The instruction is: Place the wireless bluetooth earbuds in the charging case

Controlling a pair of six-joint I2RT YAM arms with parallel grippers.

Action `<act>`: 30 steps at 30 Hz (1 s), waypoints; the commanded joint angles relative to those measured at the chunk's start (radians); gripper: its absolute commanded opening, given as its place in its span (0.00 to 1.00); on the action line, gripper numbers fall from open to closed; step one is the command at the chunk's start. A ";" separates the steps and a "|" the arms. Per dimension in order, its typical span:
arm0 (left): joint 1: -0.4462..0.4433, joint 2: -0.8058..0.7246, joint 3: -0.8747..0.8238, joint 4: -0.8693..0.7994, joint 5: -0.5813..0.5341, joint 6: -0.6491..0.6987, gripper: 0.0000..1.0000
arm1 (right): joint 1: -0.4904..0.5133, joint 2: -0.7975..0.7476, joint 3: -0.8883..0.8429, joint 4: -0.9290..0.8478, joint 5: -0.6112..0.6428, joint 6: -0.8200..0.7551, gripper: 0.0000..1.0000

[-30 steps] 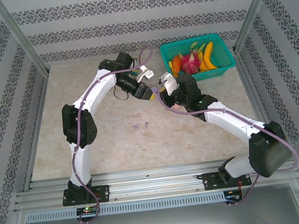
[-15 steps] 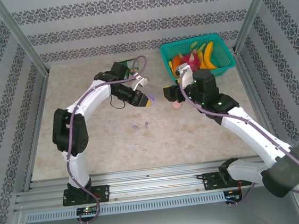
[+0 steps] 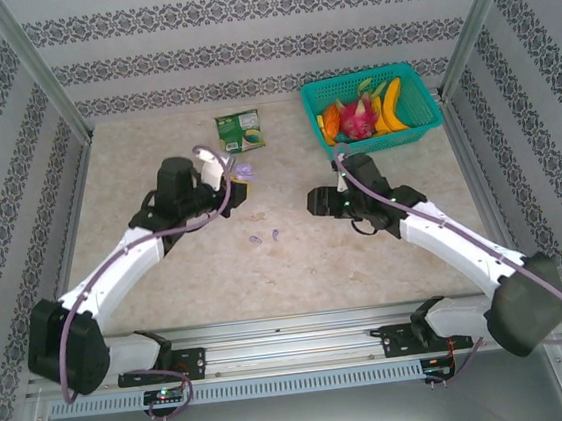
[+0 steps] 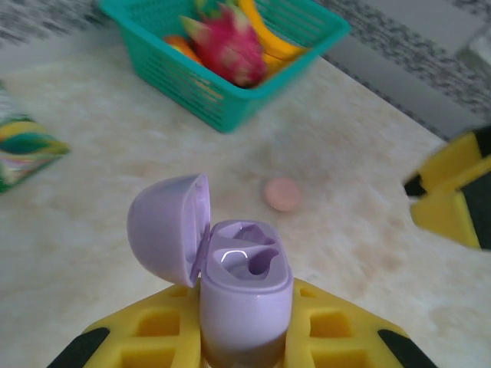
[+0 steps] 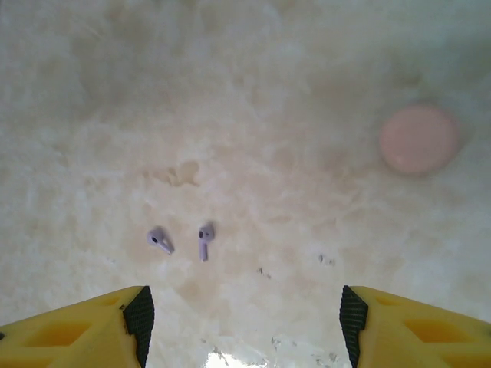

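My left gripper (image 4: 245, 341) is shut on a lavender charging case (image 4: 244, 287), which stands upright between the yellow fingers with its lid (image 4: 165, 228) hinged open to the left and both sockets empty. From above, that case (image 3: 240, 171) is held left of the table's middle. Two lavender earbuds (image 5: 159, 240) (image 5: 204, 239) lie side by side on the table, just ahead of my right gripper (image 5: 245, 310), which is open with nothing between its fingers. In the top view the earbuds (image 3: 255, 239) (image 3: 275, 234) lie between the two arms, and the right gripper (image 3: 313, 203) hovers to their right.
A round pale pink case (image 5: 418, 139) lies shut on the table beyond the right gripper, also in the left wrist view (image 4: 282, 194). A teal basket (image 3: 423, 125) of fruit stands at the back right. A green packet (image 3: 241, 131) lies at the back centre.
The two grippers, close together a second ago, have parted. The left arm drew back to the left with the case. The right gripper opened and swung down toward the earbuds.
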 commanded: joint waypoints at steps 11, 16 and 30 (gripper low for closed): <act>0.005 -0.043 -0.359 0.739 -0.172 -0.091 0.00 | 0.128 0.258 0.117 -0.094 0.138 0.235 0.58; 0.005 -0.021 -0.447 0.931 -0.094 -0.027 0.00 | 0.170 0.342 0.178 -0.105 0.160 0.263 0.57; 0.004 0.001 -0.550 1.062 -0.154 -0.050 0.00 | 0.214 0.488 0.365 -0.202 0.211 0.195 0.55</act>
